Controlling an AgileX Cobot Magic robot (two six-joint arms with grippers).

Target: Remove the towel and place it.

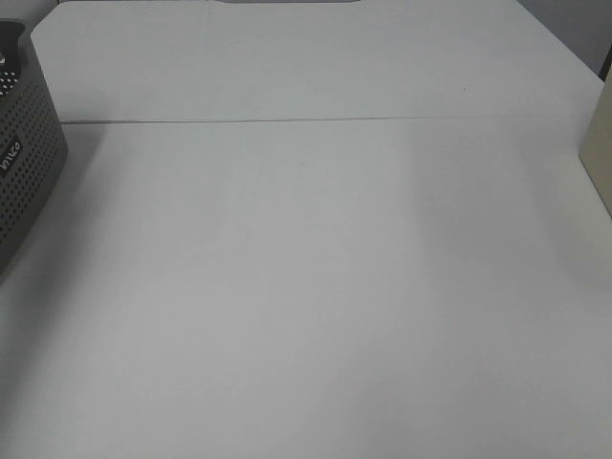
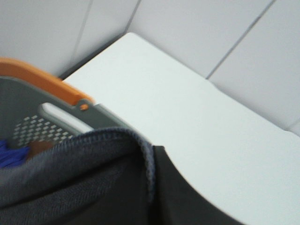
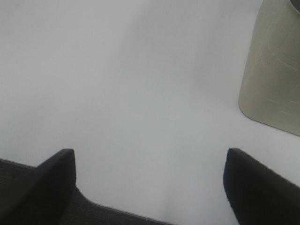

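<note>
Spanning all three views, a white table [image 1: 316,287] is seen, crossed by a thin seam in the exterior high view and backed by pale wall panels [image 2: 197,28] in the left wrist view. The towel [image 2: 84,183], dark and coarse with a stitched hem, is shown only in the left wrist view, where it is bunched up close to the camera and raised above the rim of the basket [image 2: 18,98]; part of it hangs down over the basket. The left gripper is closed on the edge of that cloth, which partly hides its fingers. The basket, gray and perforated with an orange rim [image 2: 37,77], is placed at the far left edge of the exterior high view [image 1: 24,163]. A beige object [image 3: 274,70] is stood at the table's right edge [image 1: 598,143]. The right gripper [image 3: 149,159] is held wide apart over bare table near that beige object, and nothing is gripped between its fingers [image 3: 56,183]. Something small and blue [image 2: 9,154] is glimpsed inside the basket.
</note>
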